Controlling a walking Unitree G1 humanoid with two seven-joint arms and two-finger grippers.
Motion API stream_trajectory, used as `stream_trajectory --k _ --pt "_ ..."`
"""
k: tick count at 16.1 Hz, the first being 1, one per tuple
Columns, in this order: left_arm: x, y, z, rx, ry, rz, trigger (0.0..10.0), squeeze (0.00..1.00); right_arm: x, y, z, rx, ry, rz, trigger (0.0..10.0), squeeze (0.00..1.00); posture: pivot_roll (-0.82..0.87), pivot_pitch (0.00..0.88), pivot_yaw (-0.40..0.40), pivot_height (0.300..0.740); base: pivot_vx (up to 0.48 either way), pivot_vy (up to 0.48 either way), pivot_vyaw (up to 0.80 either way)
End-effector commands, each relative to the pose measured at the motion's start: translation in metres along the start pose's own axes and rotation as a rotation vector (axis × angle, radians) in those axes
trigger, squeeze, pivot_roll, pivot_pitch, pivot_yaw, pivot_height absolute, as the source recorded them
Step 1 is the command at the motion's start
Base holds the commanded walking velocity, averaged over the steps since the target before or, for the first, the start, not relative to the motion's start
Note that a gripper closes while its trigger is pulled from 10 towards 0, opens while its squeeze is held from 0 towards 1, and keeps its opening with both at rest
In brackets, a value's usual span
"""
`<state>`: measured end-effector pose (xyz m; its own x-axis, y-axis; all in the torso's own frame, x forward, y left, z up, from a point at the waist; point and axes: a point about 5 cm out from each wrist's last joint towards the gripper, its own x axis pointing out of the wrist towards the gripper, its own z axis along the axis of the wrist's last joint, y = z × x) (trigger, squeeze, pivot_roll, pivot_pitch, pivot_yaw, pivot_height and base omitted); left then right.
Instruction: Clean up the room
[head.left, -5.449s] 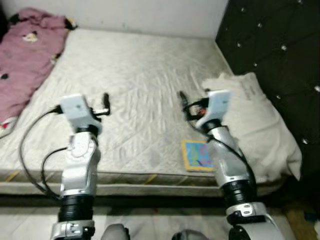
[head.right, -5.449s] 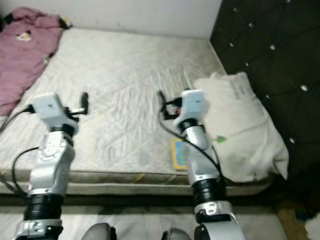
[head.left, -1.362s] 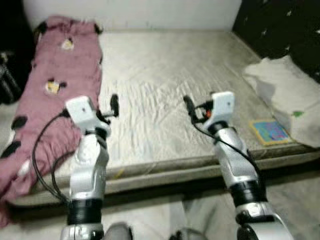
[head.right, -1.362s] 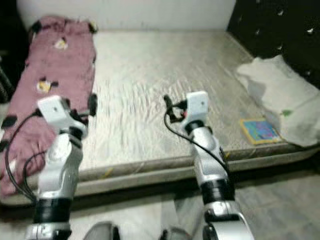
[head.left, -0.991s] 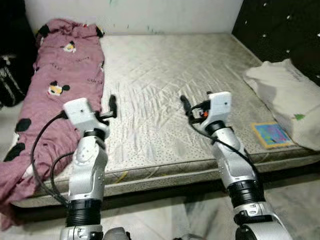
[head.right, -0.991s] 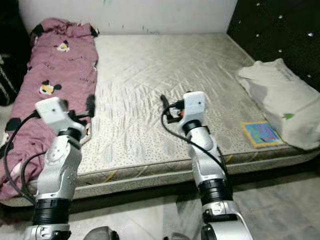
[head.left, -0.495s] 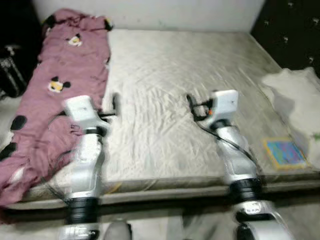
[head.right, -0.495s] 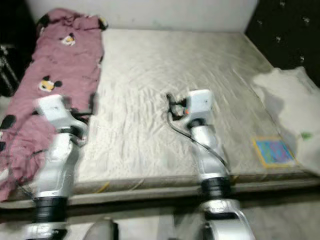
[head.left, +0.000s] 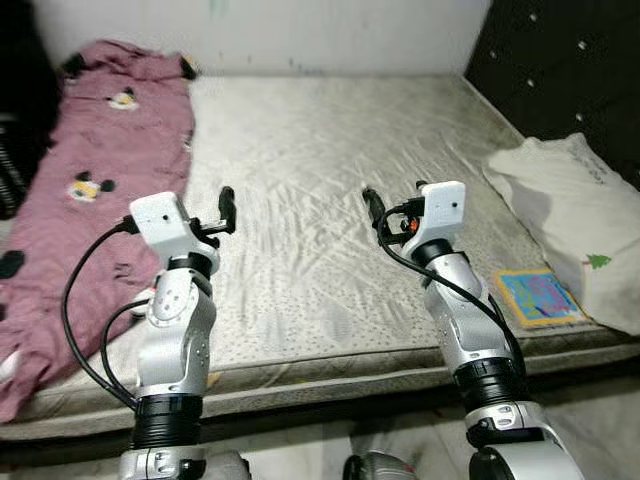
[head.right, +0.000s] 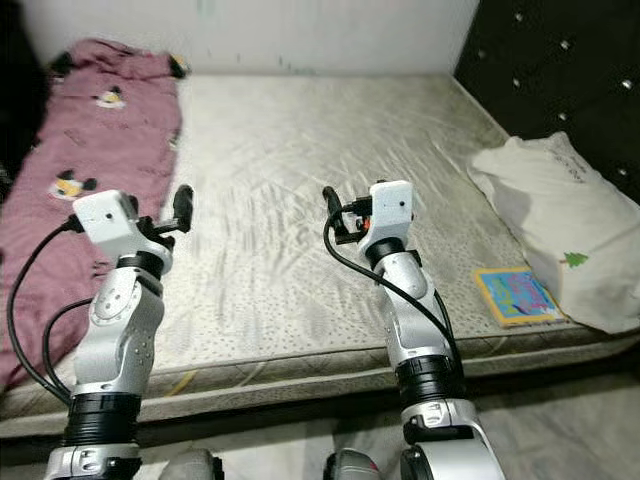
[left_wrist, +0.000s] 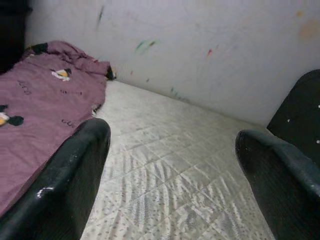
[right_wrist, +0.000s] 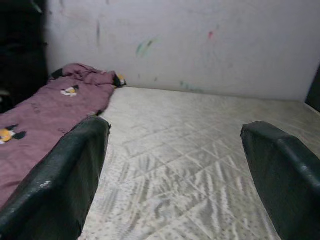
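Currently logged: both arms were raised over the near part of the bed (head.left: 320, 150), nothing in either. Left gripper (left_wrist: 172, 185) hovered above the mattress close to the pink blanket's edge, fingers (left_wrist: 65, 185) spread wide apart and empty per the wrist view. Right gripper (right_wrist: 175, 185) hovered above the middle of the mattress, fingers (right_wrist: 60, 185) likewise spread wide, gripping nothing. Pink blanket (head.left: 75, 190) with cartoon prints lay crumpled in a long strip down the bed's left side, from the wall end to the near edge, part of it hanging over the side. White pillow (head.left: 570, 225) sat on the right side of the bed against the black tufted headboard (head.left: 560, 70). Small colourful book (head.left: 537, 297) lay flat on the mattress near the front right edge, just beside the pillow; couldn't tell if they touched. Both were well apart from my right gripper. White wall (left_wrist: 200, 45) behind the bed carried a few small coloured marks. Something dark stood past the blanket at far left, too dim to identify.
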<state>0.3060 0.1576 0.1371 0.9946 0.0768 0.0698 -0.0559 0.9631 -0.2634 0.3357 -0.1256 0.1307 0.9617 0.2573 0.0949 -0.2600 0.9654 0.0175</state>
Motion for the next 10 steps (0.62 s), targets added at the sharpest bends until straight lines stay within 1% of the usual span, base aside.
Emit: stream_trajectory --k 1,10 --pt "0.0005 0.0028 0.0017 0.007 0.002 0.009 10.0 0.00 0.0015 0.0009 0.0015 0.004 0.000 -0.002 10.0 0.00 0.04 0.000 -0.049 0.740 0.000 0.450 0.00" --pt "0.0000 0.0033 0.0011 -0.002 0.002 0.015 10.0 0.00 0.0023 0.0022 0.0000 0.000 0.014 0.009 10.0 0.00 0.04 0.000 -0.051 0.740 0.000 0.449 0.00"
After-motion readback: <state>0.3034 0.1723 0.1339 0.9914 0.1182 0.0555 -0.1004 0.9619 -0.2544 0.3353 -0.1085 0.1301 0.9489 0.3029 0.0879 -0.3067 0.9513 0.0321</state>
